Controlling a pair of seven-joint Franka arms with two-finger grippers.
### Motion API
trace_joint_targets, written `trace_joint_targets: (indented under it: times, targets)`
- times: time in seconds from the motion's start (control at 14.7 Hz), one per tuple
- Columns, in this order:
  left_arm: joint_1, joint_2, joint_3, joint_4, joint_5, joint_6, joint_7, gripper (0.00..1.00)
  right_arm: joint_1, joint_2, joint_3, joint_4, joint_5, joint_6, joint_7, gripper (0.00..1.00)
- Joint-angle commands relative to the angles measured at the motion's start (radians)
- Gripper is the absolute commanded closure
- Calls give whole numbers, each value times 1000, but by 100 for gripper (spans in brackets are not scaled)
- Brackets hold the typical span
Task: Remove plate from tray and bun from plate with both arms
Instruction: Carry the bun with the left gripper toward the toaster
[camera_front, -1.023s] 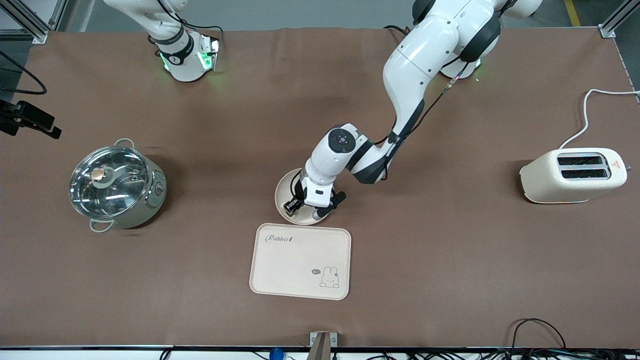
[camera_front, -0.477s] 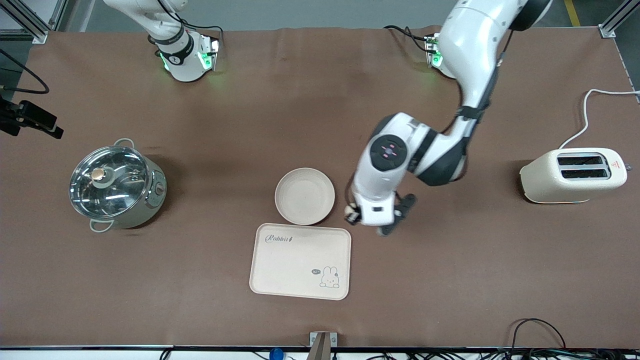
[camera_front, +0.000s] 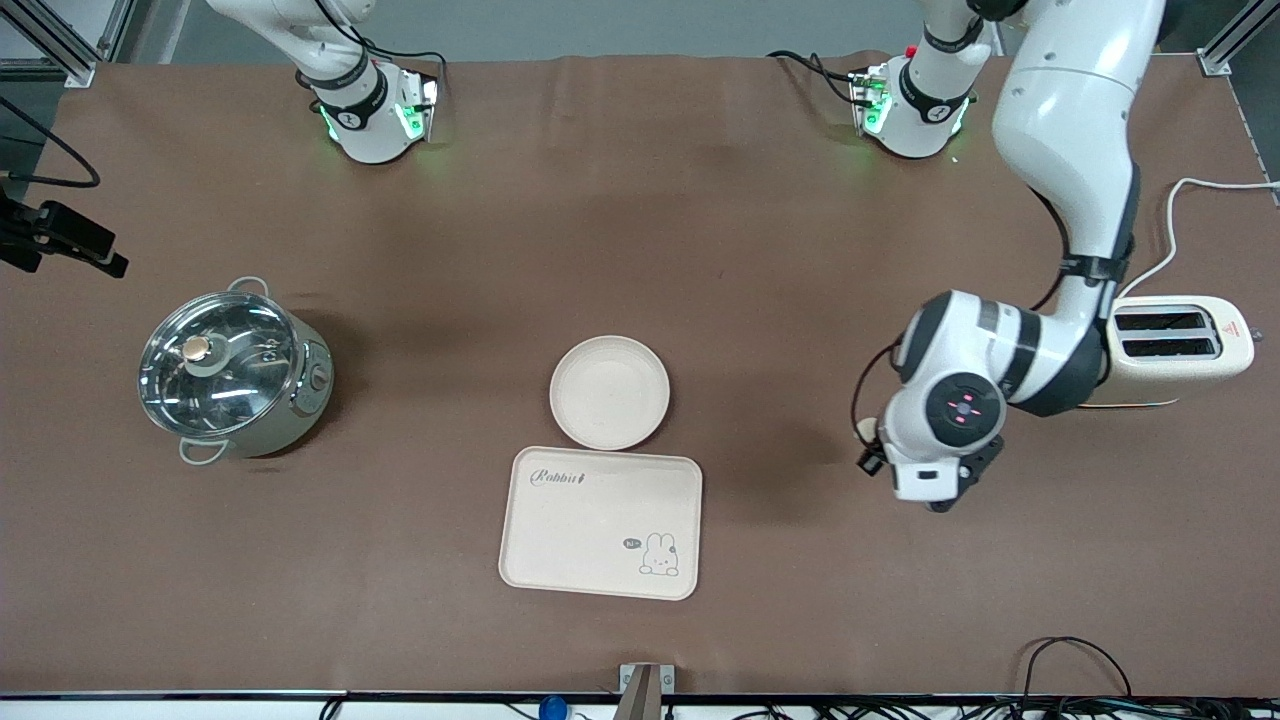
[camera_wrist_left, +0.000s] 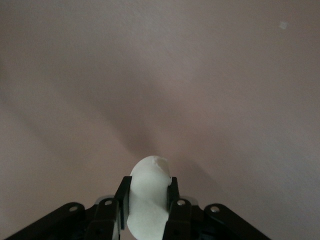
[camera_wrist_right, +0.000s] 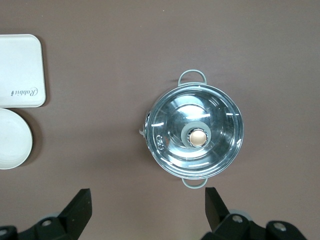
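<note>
Flat cream rectangular tray (camera_front: 600, 523): "Rabbit" in dark script at one corner.
White two-slot toaster (camera_front: 1165, 350): small red warning triangle, wording unreadable.

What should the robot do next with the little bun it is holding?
Probably carry it on to the toaster and lower it into a slot. The left gripper has its fingers shut on the bun, up over open table between the tray and the toaster. The plate is already empty, off the tray.
</note>
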Motion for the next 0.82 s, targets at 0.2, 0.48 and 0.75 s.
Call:
trace_joint_targets:
  times: [0.2,0.48,0.75]
  targets:
    - [89,19,-13,-113,10,153,61,49,-3,-11,5,-6,-7,-6,-7,0]
    - [93,29,-13,-110,4,170,59,13,-3,-9,5,-4,-7,-7,-7,0]
    - [90,-61,-13,-110,7,113,64,0,-3,-9,5,-6,-5,-7,-7,0]
